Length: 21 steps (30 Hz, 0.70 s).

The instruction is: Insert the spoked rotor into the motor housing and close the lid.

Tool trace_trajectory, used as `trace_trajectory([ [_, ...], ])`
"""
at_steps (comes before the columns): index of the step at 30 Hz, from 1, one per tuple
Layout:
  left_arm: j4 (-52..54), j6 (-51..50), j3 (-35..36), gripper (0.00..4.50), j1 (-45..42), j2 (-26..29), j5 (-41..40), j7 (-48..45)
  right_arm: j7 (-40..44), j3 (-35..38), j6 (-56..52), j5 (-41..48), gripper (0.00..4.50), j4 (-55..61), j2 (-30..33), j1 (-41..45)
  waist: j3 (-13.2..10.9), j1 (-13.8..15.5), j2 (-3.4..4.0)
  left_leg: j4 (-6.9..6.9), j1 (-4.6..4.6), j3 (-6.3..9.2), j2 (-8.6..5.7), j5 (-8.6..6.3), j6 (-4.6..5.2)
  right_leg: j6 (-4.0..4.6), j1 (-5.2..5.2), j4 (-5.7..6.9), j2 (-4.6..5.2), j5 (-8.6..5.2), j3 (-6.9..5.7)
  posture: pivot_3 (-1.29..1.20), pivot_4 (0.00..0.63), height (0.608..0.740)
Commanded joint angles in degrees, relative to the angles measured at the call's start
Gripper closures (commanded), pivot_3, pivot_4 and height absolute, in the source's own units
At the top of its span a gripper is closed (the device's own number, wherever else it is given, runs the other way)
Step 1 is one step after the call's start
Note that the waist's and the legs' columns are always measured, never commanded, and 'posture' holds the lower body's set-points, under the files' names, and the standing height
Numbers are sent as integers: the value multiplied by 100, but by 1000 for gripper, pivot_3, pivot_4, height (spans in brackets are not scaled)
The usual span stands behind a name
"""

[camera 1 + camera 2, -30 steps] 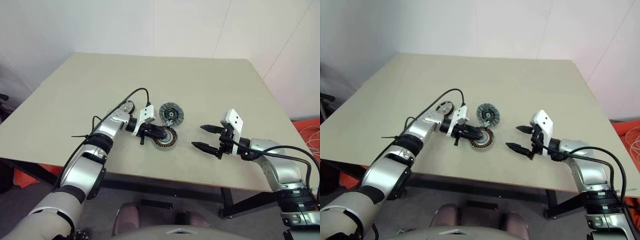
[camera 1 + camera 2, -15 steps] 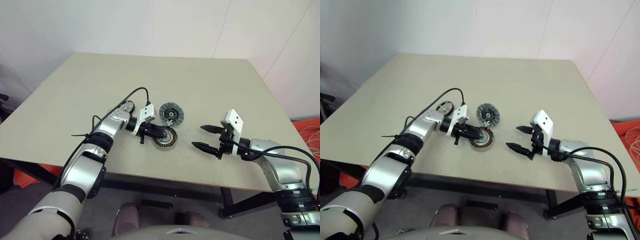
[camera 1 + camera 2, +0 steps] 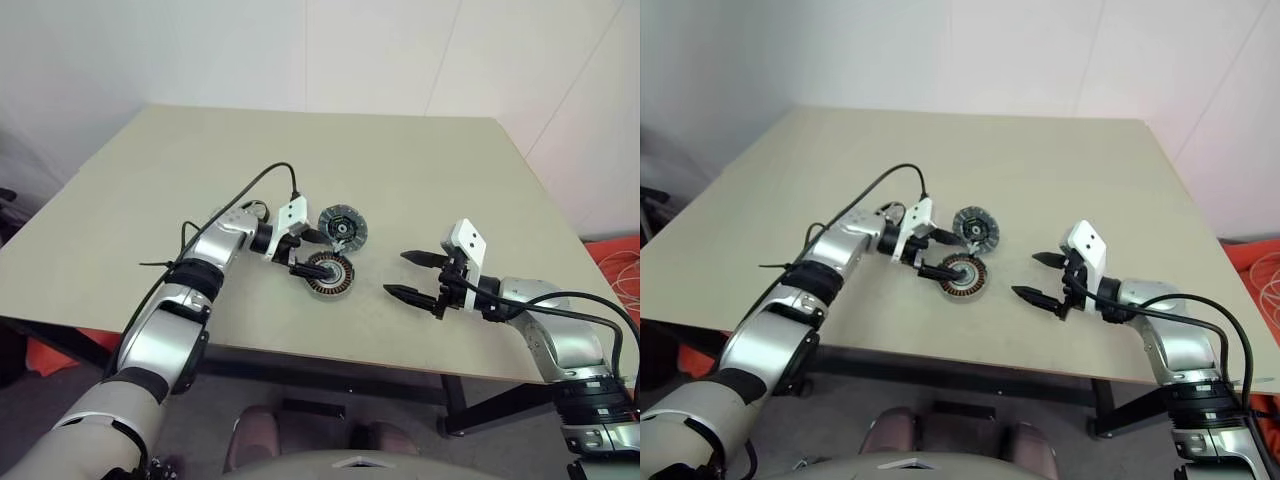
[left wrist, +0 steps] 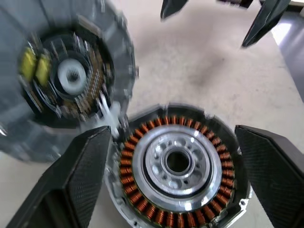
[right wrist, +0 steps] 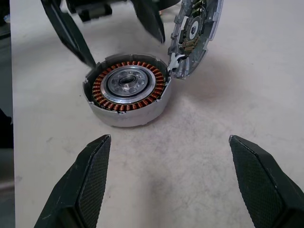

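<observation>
1. Surface (image 3: 400, 170): a plain beige top that takes up the centre of the head views, its near edge running along the lower part of the frame.
2. Motor housing (image 3: 329, 274): lies flat on the surface, just below centre, showing a ring of copper coils around a silver hub.
3. Lid (image 3: 343, 228): a round grey disc with a dark greenish ring, on the surface just above and right of the housing, touching its rim and tilted up.

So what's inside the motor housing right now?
Inside the motor housing sits a ring of copper coils around a silver centre piece with a bored hub. The lid is open, tilted up at its edge. Anything beneath the centre piece is hidden.
</observation>
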<state>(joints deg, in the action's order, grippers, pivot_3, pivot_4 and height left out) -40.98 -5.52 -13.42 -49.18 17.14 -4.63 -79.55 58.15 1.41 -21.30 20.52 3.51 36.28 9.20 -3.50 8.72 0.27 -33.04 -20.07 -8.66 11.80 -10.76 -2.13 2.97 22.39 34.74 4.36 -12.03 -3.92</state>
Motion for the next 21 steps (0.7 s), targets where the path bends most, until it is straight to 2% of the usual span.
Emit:
trace_trajectory([
  [1,1224,-747,303,42,132,333,-423,-27,-53,49,-303,157,0,434,145,306,0,-12,2,2,1,0,0,0,0,8,0,0,0,4,0,0,0,740],
  [4,2073,-1327,546,42,498,805,-659,125,-375,-171,-1389,106,0,556,240,798,-1,-63,9,6,4,-5,1,1,-2,10,2,4,-1,5,4,0,0,740],
  [7,2476,-1921,907,42,862,1141,-916,468,-698,-424,-2389,37,0,762,314,1221,-3,-113,19,8,10,-3,1,5,-9,-9,-1,7,-2,-6,2,0,0,740],
  [12,2831,-1927,1237,42,1718,1756,-961,748,-360,-762,-3017,490,0,1083,206,1740,-6,-158,25,9,6,-2,1,4,-9,-9,5,3,-3,-7,2,0,0,740],
  [15,3088,-2039,1451,42,2105,1880,-1136,930,-77,-964,-3293,755,0,1212,215,1948,-8,-140,25,9,-1,-1,1,3,-7,2,9,3,-3,0,3,0,0,740],
  [18,3307,-2093,1600,0,2403,1901,-1262,1140,-26,-1104,-3441,873,630,1036,41,2249,-8,-129,25,7,0,0,0,3,-7,8,5,4,-3,3,3,0,0,740],
  [21,3439,-2063,1710,0,2613,1893,-1357,1336,-182,-1323,-3219,646,1654,652,-279,2557,-8,-164,24,6,7,0,1,5,-12,-10,4,8,-3,-7,5,0,0,740],
])
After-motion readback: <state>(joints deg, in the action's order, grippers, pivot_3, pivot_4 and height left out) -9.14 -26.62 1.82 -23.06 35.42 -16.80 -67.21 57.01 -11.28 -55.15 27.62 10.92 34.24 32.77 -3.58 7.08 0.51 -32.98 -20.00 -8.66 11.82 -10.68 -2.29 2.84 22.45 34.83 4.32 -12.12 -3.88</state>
